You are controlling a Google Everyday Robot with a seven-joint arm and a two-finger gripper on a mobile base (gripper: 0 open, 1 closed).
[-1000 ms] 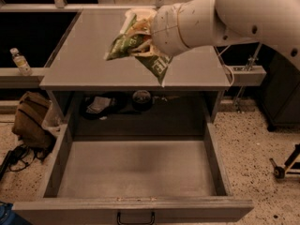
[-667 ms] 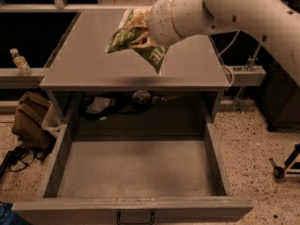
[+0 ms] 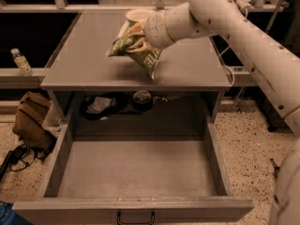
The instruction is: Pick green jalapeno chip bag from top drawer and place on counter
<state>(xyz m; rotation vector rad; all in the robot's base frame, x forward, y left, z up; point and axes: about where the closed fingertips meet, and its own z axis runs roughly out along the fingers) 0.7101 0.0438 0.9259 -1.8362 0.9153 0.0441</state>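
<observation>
Moved: the green jalapeno chip bag (image 3: 127, 48) hangs a little lower over the table (image 3: 79, 60) than a moment ago, and the arm (image 3: 243, 32) has swung its wrist left and down with it.
Arm: white, entering from the right edge. The forearm slants up and left to a bend near the top, and the wrist then points left and slightly down over the table's back half.
Table: flat grey top, with the bag above its middle and a shadow beneath.
Top drawer (image 3: 136, 172): pulled out below the table's front edge, with a black handle (image 3: 136, 218) at the front.
Bag's lie: crumpled and tilted. Its long axis runs steeply, with the top end at the wrist and the lettered lower corner pointing down toward the table's front edge. A second corner juts left. Whether it touches the table cannot be told.
Claw (image 3: 140, 35): at the bag's upper right, clamped on it and mostly hidden by foil. The bag hangs left of and below it.
White bowl (image 3: 136, 15): on the table, just behind the bag.
</observation>
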